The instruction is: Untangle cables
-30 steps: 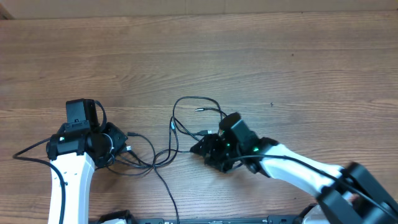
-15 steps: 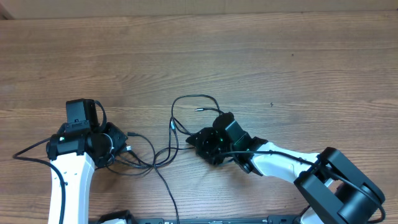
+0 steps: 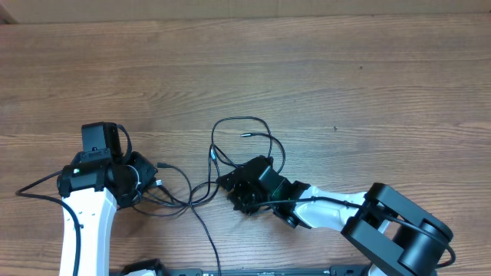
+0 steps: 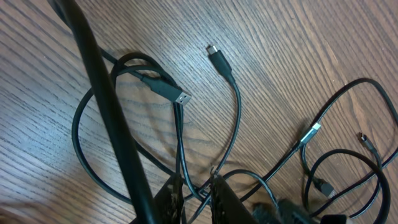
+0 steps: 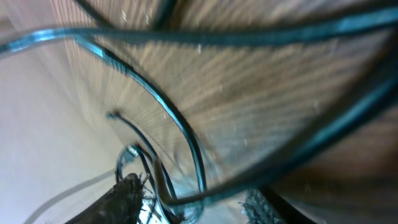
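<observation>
The cables [image 3: 240,123] are thin black cords tangled mid-table, with a loop at the back and a knot of strands [image 3: 188,193] nearer the front. My left gripper [image 3: 159,182] is at the tangle's left end. In the left wrist view it [image 4: 198,186] is slightly open over a couple of crossing strands. A USB plug [image 4: 180,98], a small plug [image 4: 214,51] and a silvery plug [image 4: 311,132] lie loose beyond it. My right gripper [image 3: 229,184] sits low over the right side of the tangle. Its jaws [image 5: 193,202] stand open with blurred cable loops [image 5: 186,140] between them.
A thick black wire [image 4: 106,112] fixed to the arm crosses the left wrist view. Another thick wire [image 3: 37,188] trails left from the left arm. One thin cord [image 3: 205,234] runs toward the table's front edge. The wooden table's far edge [image 3: 230,19] is at the back.
My right gripper has slid left into the tangle, and its jaws have narrowed somewhat. The cables near it shifted slightly. The left arm has stayed still.
</observation>
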